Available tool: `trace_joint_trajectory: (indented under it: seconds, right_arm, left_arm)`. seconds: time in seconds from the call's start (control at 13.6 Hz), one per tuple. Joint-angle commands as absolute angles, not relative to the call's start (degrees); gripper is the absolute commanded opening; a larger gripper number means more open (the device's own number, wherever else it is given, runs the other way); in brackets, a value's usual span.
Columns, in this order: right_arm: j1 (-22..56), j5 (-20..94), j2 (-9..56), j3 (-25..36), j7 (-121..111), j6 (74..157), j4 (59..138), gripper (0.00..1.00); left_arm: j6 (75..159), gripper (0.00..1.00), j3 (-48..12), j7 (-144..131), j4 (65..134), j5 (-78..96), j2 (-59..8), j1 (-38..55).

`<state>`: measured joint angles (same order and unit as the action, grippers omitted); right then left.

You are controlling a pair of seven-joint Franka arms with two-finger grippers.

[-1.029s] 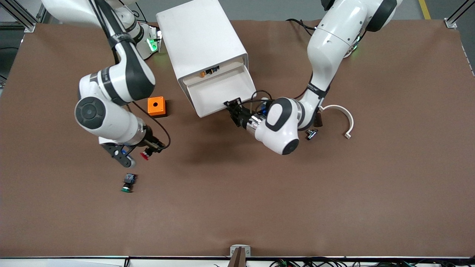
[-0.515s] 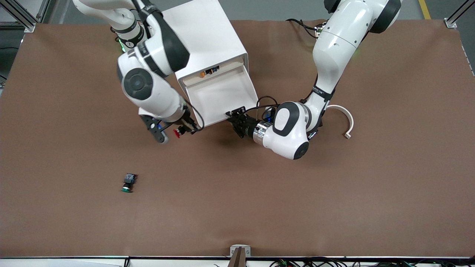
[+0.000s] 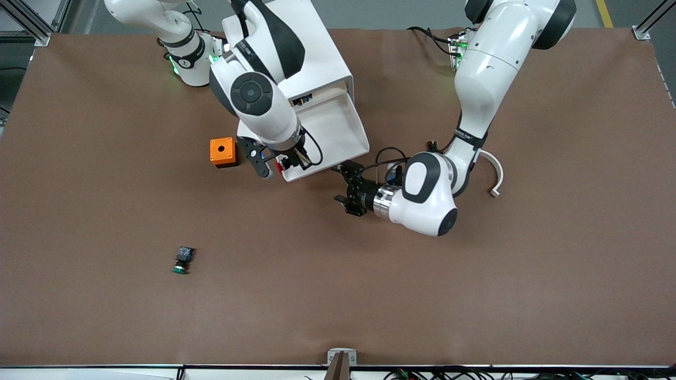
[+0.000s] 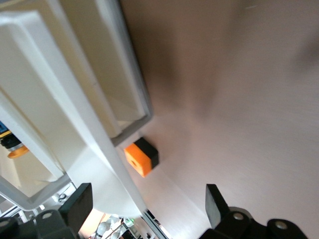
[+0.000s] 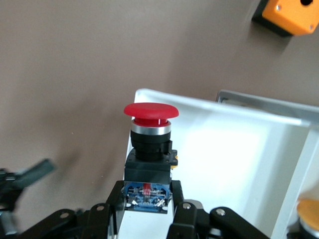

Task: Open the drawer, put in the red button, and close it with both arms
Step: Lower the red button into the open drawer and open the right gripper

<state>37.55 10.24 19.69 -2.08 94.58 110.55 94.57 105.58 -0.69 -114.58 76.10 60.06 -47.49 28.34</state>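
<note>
Right gripper (image 3: 283,162) clamps red button (image 5: 151,130) over drawer (image 3: 338,126) front corner, frame centre-top. Left gripper (image 3: 348,191), fingers spread, over bare table (image 3: 475,274) just off the drawer lip.

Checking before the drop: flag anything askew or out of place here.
Nothing stands out. The right gripper holds the red button over the open drawer's front corner. The left gripper, fingers open, hangs over bare table by the drawer. The green-capped switch lies apart.
</note>
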Motion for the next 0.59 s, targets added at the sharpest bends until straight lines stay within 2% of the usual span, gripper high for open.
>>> trace_joint_trajectory:
  seconds: [0.0,0.51]
  right_arm:
    - [40.1,10.9,18.4,-1.4,98.6,115.4,98.5,0.05]
    - [44.0,7.6,20.8,-1.4,108.4,121.7,100.2,0.1]
  left_arm:
    - [104.9,0.99,1.6,-113.5,74.5,55.5,-46.4,27.9]
    - [104.7,0.99,6.1,-109.3,73.9,41.0,-43.1,27.4]
